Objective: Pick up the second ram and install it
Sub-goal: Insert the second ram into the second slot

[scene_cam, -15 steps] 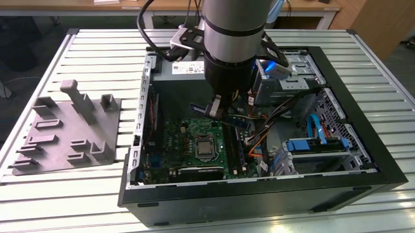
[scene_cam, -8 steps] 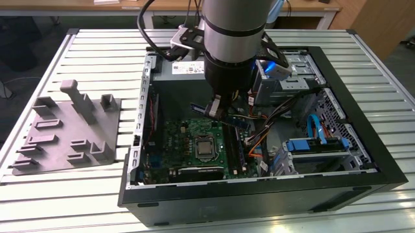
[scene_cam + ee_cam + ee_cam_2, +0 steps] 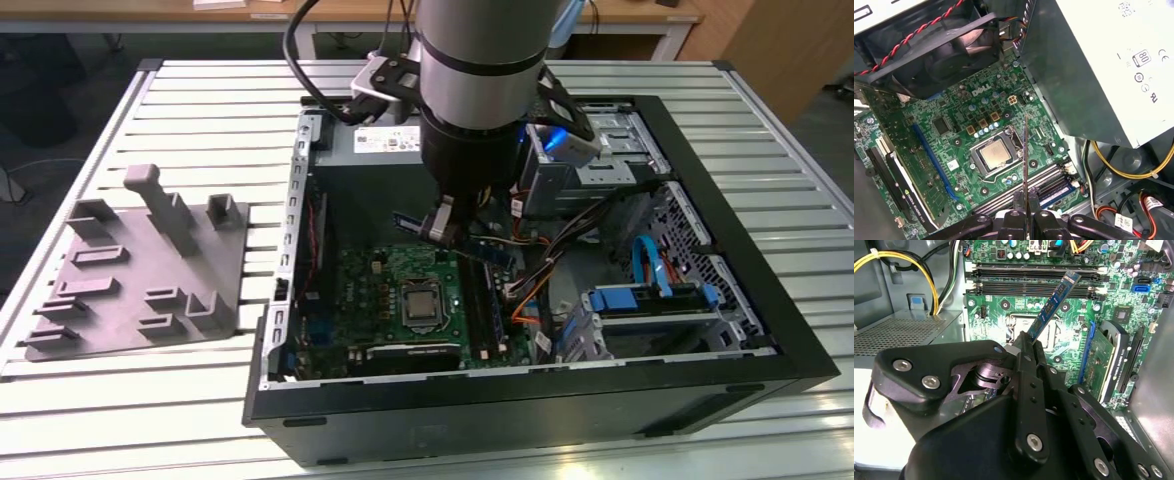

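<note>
At the exterior view's centre, inside the open computer case [image 3: 534, 412], the gripper [image 3: 1026, 341] has its fingers clamped around the middle of the memory stick [image 3: 1055, 300]. The stick is tilted above the motherboard slots [image 3: 1004, 287], probably so its long edge stays free for seating.

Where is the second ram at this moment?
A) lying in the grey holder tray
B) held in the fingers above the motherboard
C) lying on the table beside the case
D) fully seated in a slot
B: in the second wrist view the fingers clamp the second ram, tilted in the air over the motherboard.
</note>
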You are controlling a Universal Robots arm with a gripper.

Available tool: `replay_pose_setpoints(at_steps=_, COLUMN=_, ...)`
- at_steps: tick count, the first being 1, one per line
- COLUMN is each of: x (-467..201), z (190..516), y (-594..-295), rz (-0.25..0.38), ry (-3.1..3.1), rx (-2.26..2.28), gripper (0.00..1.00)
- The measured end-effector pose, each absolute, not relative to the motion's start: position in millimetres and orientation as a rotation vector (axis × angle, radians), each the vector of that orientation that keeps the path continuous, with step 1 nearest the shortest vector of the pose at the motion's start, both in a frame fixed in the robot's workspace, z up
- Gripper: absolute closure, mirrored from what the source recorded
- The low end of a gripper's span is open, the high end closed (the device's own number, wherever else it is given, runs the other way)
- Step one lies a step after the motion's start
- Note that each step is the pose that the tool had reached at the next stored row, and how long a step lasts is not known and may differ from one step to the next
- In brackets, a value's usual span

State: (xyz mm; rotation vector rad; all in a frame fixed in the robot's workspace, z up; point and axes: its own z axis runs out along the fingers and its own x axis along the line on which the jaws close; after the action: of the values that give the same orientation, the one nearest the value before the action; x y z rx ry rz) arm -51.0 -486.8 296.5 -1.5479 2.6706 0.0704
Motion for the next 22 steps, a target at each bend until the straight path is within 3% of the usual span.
replay_pose_setpoints(at_steps=22, x=-51.0, z=295.9, y=-486.8, rz=0.064, ry=2.706, rx=-1.486, gripper=0.86)
